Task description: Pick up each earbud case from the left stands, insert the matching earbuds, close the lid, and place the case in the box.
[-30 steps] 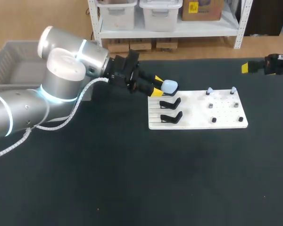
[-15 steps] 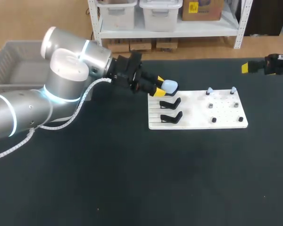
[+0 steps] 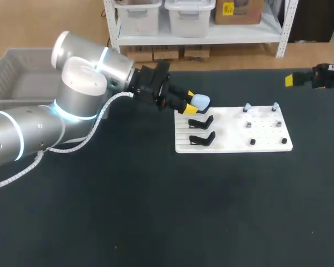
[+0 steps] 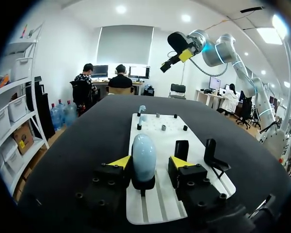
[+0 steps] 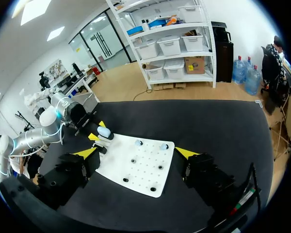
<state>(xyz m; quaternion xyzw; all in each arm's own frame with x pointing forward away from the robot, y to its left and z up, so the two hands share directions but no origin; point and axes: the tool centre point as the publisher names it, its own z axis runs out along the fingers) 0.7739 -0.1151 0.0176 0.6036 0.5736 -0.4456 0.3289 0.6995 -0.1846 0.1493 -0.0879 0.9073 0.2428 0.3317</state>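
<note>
Sitting on its black stand (image 4: 143,184), the blue earbud case (image 4: 144,153) is between the left jaws, which are apart. It looks light, hard and smooth, so squeeze its middle sides gently.

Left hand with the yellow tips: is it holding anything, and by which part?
Nothing yet. The left hand is open around the blue earbud case, which rests on its stand.
</note>
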